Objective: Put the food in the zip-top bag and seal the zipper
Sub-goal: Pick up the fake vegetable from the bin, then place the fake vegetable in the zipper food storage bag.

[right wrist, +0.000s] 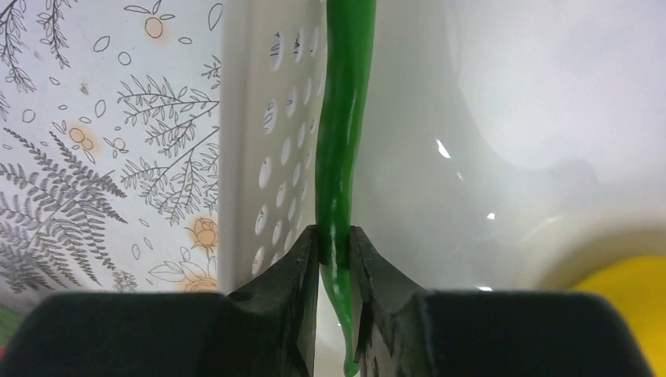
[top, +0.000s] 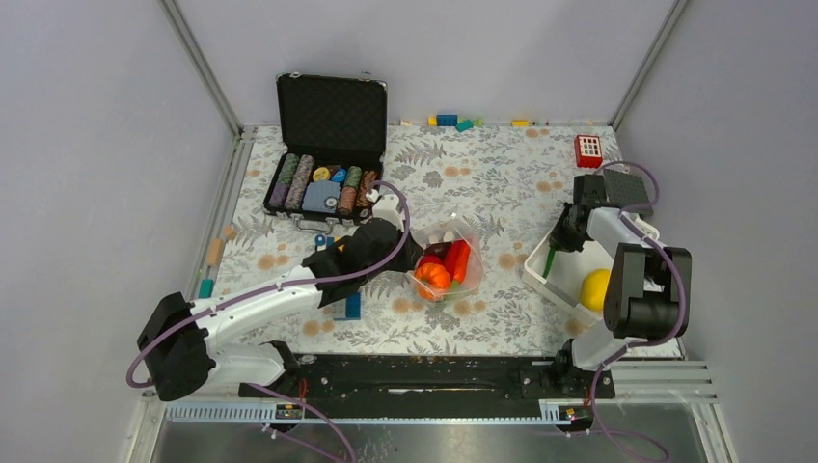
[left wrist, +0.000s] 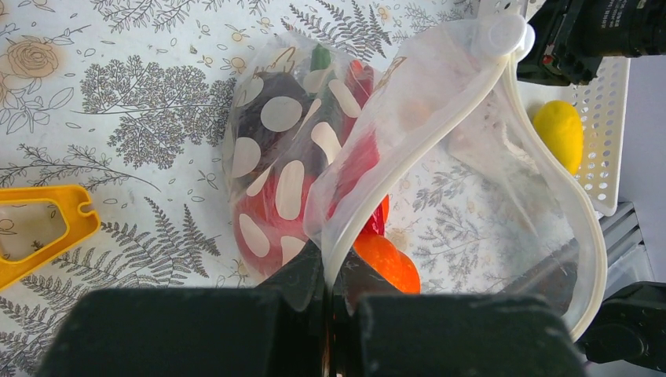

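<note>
The zip-top bag (top: pixel 453 253) (left wrist: pixel 283 149), clear with cream dots, lies mid-table with its mouth open. It holds food: a red tomato (left wrist: pixel 263 224), an orange pumpkin (top: pixel 433 277) (left wrist: pixel 389 263) and a red chili (top: pixel 457 258). My left gripper (top: pixel 410 253) (left wrist: pixel 339 271) is shut on the bag's rim at the zipper (left wrist: pixel 550 177). My right gripper (top: pixel 556 247) (right wrist: pixel 336 243) is shut on a green pod (top: pixel 550 258) (right wrist: pixel 343 133), which hangs inside the white basket (top: pixel 538 275) (right wrist: pixel 267 157). A yellow piece (top: pixel 595 287) (left wrist: pixel 559 133) (right wrist: pixel 628 290) lies in the basket.
An open black case of poker chips (top: pixel 323 183) stands at the back left. Toy blocks (top: pixel 449 121) line the back edge, with a red one (top: pixel 588 149) at the back right. A blue block (top: pixel 352 306) and a yellow plastic piece (left wrist: pixel 39 236) lie beside my left arm.
</note>
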Action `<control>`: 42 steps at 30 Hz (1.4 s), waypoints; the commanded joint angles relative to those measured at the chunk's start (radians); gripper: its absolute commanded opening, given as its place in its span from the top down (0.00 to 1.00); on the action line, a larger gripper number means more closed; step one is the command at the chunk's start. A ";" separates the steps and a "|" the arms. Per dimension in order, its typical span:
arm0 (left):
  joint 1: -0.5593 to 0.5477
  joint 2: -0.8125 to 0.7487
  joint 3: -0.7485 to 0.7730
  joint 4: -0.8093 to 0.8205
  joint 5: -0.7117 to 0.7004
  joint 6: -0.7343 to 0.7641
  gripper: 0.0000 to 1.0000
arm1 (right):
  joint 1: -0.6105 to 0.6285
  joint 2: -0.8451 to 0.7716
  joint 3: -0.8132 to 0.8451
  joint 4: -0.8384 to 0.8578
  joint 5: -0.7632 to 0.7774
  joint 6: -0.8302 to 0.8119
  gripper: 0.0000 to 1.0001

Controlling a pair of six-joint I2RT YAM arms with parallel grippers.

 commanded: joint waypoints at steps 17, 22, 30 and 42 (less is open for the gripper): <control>-0.004 0.011 0.061 0.036 -0.020 -0.025 1.00 | 0.015 -0.725 -0.116 0.029 0.146 -0.098 1.00; -0.004 0.011 0.070 0.040 -0.033 -0.032 1.00 | 0.020 -0.856 -0.134 0.123 -0.217 -0.064 1.00; -0.004 0.011 0.089 0.016 -0.061 -0.046 1.00 | 0.337 -0.912 -0.088 0.267 -0.401 -0.068 1.00; -0.004 0.014 0.101 -0.020 -0.054 -0.093 1.00 | 0.802 -0.754 -0.112 0.519 -0.275 -0.269 1.00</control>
